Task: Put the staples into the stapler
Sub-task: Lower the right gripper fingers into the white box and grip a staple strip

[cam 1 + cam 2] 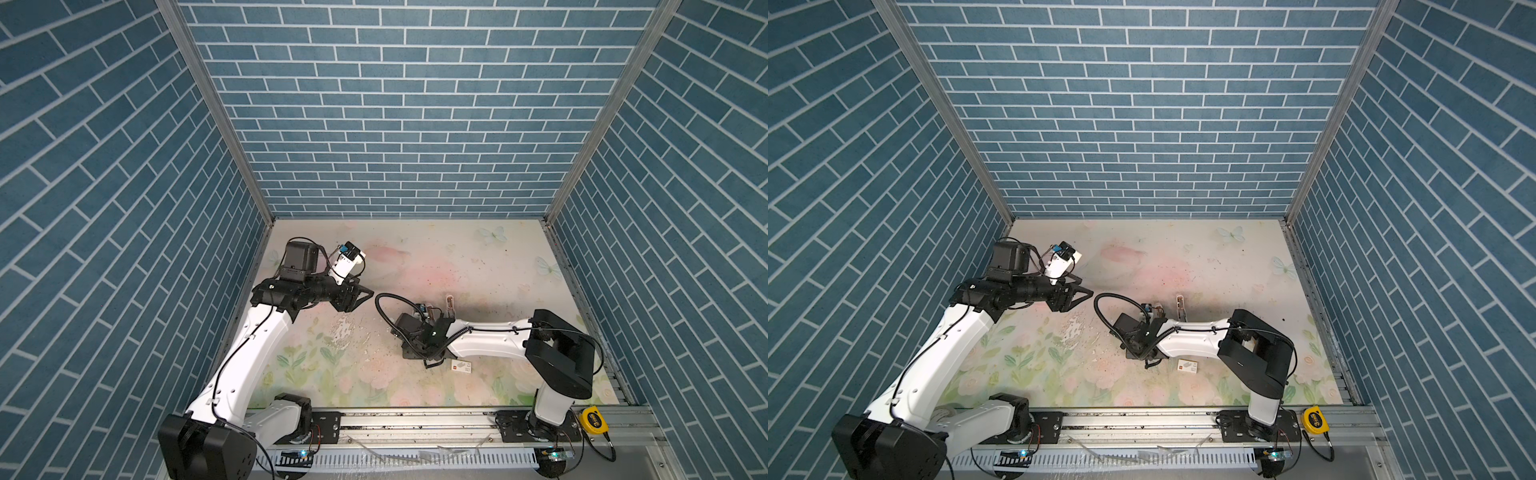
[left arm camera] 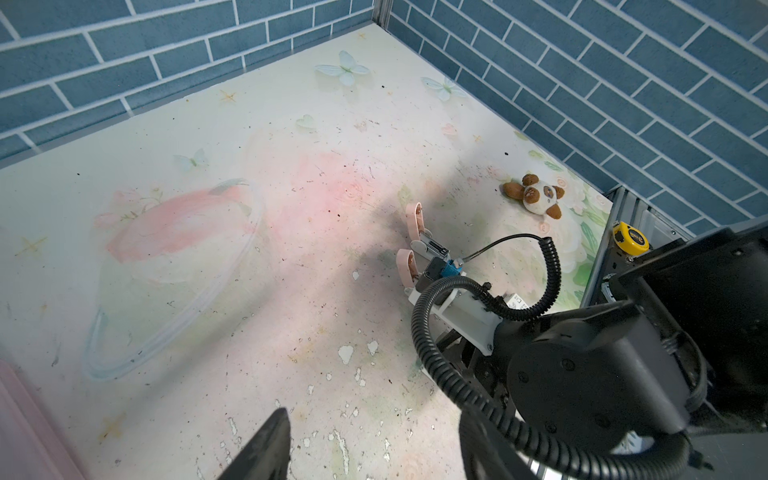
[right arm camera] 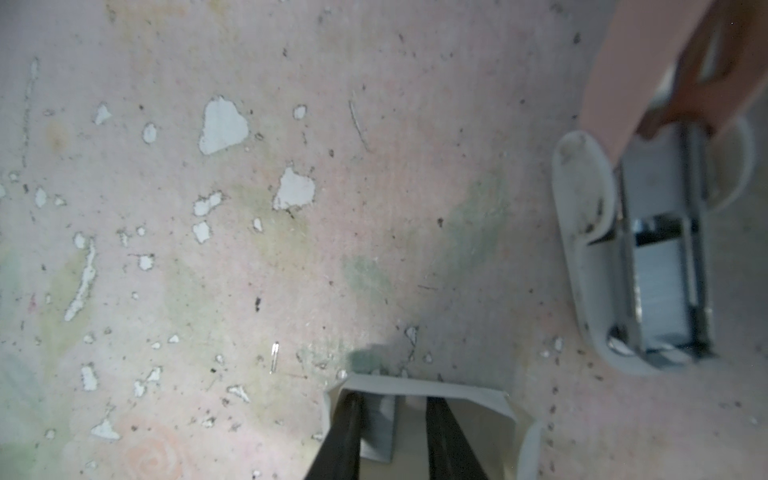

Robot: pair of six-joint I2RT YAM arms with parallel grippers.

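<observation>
On the left, the left claw [image 1: 363,296] hangs above the desk [image 1: 415,257], half open and empty. Near the middle, the right claw [image 3: 392,401] reaches down into the cream tray [image 3: 457,392]. Its fingers [image 3: 340,436] stand a little apart around the staples [image 3: 378,432], with a gap at one side, so no firm grip shows. Near the tray lies the stapler [image 3: 590,232], its pink lid lifted
</observation>
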